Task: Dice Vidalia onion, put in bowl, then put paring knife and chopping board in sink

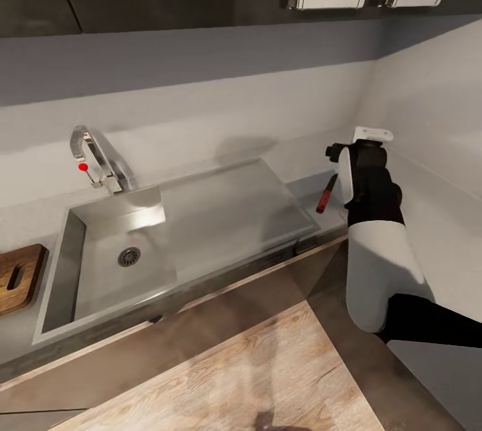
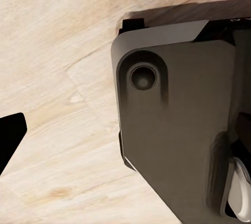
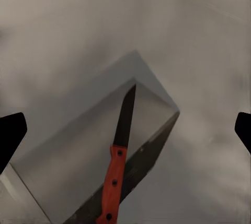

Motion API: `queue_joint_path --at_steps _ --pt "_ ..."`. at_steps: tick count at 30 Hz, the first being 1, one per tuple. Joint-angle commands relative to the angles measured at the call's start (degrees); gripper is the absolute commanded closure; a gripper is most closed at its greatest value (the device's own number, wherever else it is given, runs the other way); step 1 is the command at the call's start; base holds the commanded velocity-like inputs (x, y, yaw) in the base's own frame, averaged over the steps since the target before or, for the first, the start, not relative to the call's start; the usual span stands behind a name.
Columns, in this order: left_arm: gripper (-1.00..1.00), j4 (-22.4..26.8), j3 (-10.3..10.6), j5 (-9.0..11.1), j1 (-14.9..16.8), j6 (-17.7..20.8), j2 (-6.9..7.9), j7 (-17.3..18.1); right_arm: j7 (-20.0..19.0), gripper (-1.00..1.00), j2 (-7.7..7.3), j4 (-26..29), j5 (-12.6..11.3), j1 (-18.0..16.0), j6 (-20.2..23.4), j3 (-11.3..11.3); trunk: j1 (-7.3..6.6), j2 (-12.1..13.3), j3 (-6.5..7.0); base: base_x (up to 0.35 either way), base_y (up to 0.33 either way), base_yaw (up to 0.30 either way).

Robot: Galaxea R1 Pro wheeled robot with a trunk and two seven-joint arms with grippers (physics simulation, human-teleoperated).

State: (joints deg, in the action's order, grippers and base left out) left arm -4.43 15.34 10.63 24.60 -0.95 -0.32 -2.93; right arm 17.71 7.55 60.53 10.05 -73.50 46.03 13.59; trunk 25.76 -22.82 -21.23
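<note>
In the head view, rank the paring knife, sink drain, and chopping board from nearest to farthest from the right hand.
1. Paring knife, on the countertop just beside the right hand.
2. Sink drain, in the basin's bottom.
3. Chopping board, at the far left edge.

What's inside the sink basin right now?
The sink basin shows bare steel and the round drain; no onion visible. The near wall hides the basin's front strip. The paring knife lies outside, on the countertop.

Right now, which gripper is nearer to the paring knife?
The right. The right gripper hangs open over the paring knife on the countertop beside the sink. The left wrist view faces wooden floor, away from it.
</note>
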Motion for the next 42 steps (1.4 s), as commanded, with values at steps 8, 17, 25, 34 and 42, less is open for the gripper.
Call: queue_joint_path --at_steps 8,17,25,34,42 --pt "-1.0 -0.17 0.48 0.53 0.08 -0.07 -0.03 -0.02 -0.3 -1.0 0.22 -2.39 0.41 -0.06 3.25 0.12 0.03 -0.1 -0.09 0.0 0.0 0.0" --pt "-1.0 -0.15 0.48 0.53 0.09 -0.08 -0.09 0.11 -0.31 -1.0 0.32 -5.71 -0.7 -0.06 4.3 0.12 0.03 -0.1 -0.09 0.0 0.0 0.0" --pt "-1.0 -0.14 0.48 0.51 0.1 -0.1 -0.12 0.14 -0.21 -1.0 0.16 -6.03 -7.75 -0.06 9.58 0.31 0.03 -0.1 -0.09 0.0 0.0 0.0" --pt "-1.0 -0.14 0.48 0.51 0.09 -0.1 -0.12 0.2 -0.2 -1.0 -0.39 -5.45 -9.96 -0.06 10.15 1.4 0.03 -0.1 -0.09 0.0 0.0 0.0" --pt "-1.0 -0.14 0.48 0.48 0.08 -0.1 -0.12 0.18 -0.32 -1.0 -3.46 -5.17 -13.51 -0.06 10.14 6.88 0.03 -0.1 -0.09 0.0 0.0 0.0"
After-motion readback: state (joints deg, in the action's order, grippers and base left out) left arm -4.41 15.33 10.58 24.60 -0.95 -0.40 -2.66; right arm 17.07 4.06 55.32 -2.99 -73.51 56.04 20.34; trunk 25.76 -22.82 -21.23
